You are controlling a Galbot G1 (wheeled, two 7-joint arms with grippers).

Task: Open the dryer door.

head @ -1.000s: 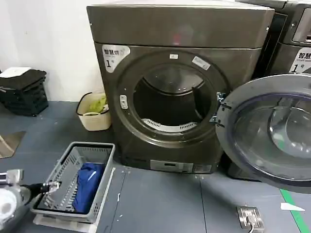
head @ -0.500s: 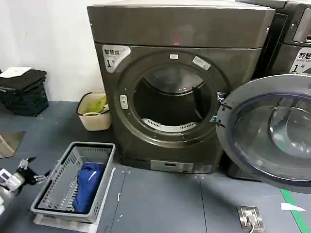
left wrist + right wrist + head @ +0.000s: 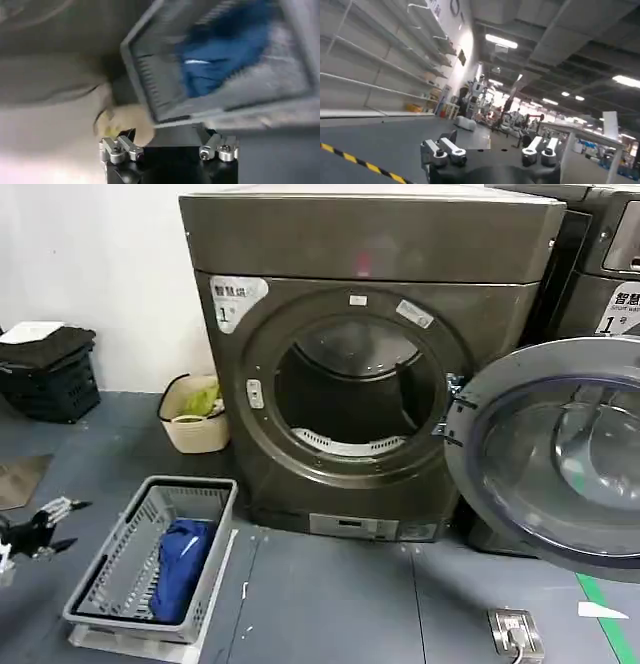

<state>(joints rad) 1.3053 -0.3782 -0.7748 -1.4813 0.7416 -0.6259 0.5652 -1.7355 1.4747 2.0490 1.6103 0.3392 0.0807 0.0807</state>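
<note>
Left gripper (image 3: pixel 40 527) at lower left edge of frame, fingers spread, holding nothing, beside the grey basket (image 3: pixel 120 584) with blue cloth (image 3: pixel 180 569). It has pulled back left and up since a second ago, away from the basket rim. Dryer (image 3: pixel 370 364) centre frame, drum exposed. Dryer door (image 3: pixel 480 454) swung fully out at right, unchanged. Task doesn't look done; the cloth is still in the basket. Right gripper (image 3: pixel 490 152) released, pointed off into the room.
</note>
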